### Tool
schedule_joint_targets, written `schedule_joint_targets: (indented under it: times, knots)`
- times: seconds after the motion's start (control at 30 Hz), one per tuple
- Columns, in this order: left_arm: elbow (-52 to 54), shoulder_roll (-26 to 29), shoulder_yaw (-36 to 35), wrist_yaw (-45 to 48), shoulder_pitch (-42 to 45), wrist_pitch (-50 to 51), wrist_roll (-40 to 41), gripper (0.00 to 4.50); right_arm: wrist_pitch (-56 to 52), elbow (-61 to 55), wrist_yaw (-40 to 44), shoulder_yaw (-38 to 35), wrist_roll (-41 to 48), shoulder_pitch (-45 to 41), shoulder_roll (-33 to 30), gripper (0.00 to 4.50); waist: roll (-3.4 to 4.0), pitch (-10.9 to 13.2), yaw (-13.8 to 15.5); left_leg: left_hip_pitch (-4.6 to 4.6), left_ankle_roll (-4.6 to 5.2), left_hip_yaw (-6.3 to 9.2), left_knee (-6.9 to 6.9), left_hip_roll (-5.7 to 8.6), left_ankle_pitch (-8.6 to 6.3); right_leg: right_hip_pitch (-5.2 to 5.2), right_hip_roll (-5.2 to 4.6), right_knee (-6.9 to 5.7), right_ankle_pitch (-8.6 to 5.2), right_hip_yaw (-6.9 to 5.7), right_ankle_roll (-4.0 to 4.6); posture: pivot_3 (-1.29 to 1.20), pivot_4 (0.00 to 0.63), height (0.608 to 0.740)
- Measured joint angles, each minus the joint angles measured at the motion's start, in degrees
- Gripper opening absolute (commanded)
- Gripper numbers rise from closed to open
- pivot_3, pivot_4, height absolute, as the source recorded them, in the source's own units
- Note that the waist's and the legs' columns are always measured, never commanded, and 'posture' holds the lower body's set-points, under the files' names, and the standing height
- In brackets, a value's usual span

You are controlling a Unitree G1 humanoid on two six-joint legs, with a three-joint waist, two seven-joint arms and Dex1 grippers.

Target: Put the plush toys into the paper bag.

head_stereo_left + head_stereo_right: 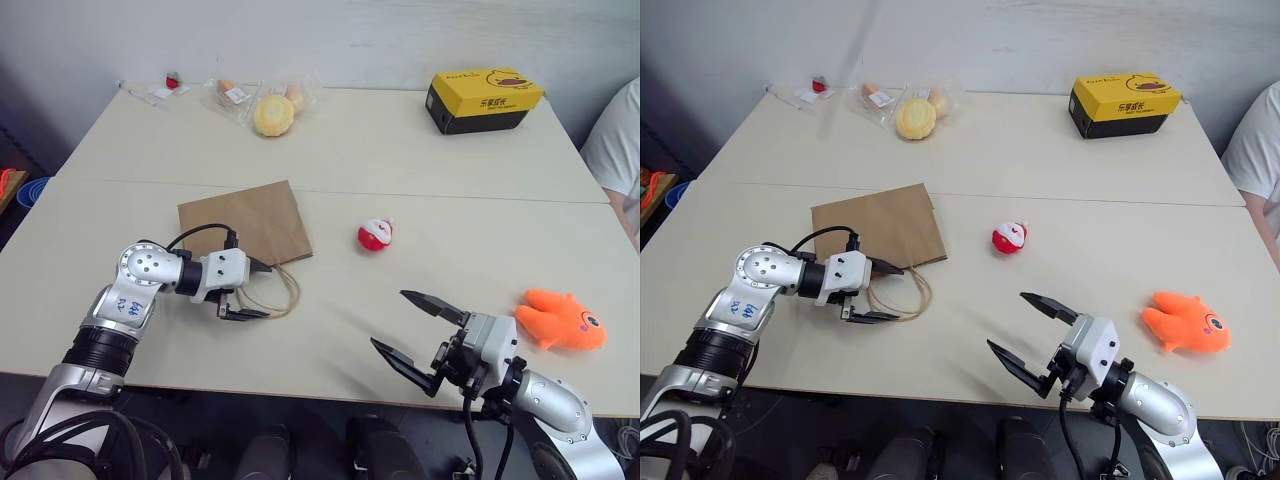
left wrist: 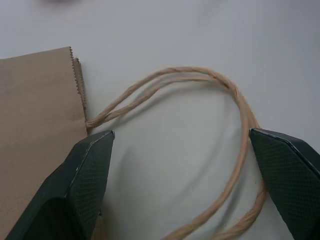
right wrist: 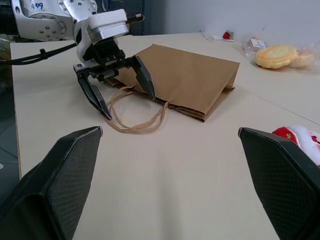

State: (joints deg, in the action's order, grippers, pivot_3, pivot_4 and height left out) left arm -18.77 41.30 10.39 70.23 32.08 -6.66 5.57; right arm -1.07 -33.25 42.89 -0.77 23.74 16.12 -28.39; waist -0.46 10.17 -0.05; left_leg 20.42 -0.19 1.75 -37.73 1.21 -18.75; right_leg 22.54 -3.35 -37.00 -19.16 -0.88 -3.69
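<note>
The brown paper bag (image 1: 245,220) lies flat on the table, its tan cord handles (image 1: 280,292) looping toward the front edge. My left gripper (image 1: 252,290) hangs open just above those handles, one finger near the bag's serrated mouth (image 2: 77,75), the other past the loop (image 2: 240,105). A small red-and-white plush toy (image 1: 375,234) sits right of the bag. An orange fish plush toy (image 1: 562,319) lies at the front right. My right gripper (image 1: 412,328) is open and empty near the front edge, left of the fish.
A yellow-and-black box (image 1: 484,99) stands at the back right. Wrapped round yellow snacks (image 1: 270,108) and small packets (image 1: 165,90) lie at the back left. A person's white sleeve (image 1: 615,145) shows at the right edge.
</note>
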Motion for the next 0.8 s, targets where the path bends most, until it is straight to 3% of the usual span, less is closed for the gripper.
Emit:
schedule_joint_targets:
  times: [0.3,0.4,0.57,0.8]
  knots:
    - [-1.5,0.0,-0.4,-0.9,0.0,-3.3,-2.0,4.5,0.3,1.5,0.1,0.0,-0.4,-1.1,0.0,4.46,0.0,0.0,0.0,0.0,0.0,0.0,-0.01,0.0,0.0,0.0,0.0,0.0,0.0,0.0,0.0,0.0,0.15,0.74]
    - [-2.3,-0.3,-0.3,-1.4,0.0,-4.5,-2.7,3.93,0.6,1.9,0.1,0.0,-0.4,-1.2,0.0,4.5,0.0,0.0,0.0,0.0,0.01,0.0,-0.02,0.01,0.0,-0.01,0.0,0.0,0.0,0.0,0.0,0.0,0.15,0.74]
    - [-2.4,-1.4,-0.4,-1.6,0.0,-5.3,-2.3,2.3,1.0,1.9,0.2,0.0,-0.4,-1.6,0.0,4.5,0.0,0.0,0.1,0.01,0.01,0.0,-0.04,0.01,0.0,-0.01,0.0,-0.02,0.0,-0.01,0.0,0.0,0.15,0.74]
    - [3.6,-3.0,-4.8,2.0,0.3,4.0,9.1,0.05,1.0,2.6,0.2,-1.4,-0.4,-1.6,-0.3,4.5,0.0,0.0,0.0,0.03,0.0,0.0,-0.08,-0.01,0.0,0.0,0.0,-0.03,0.0,-0.01,0.0,0.0,0.15,0.74]
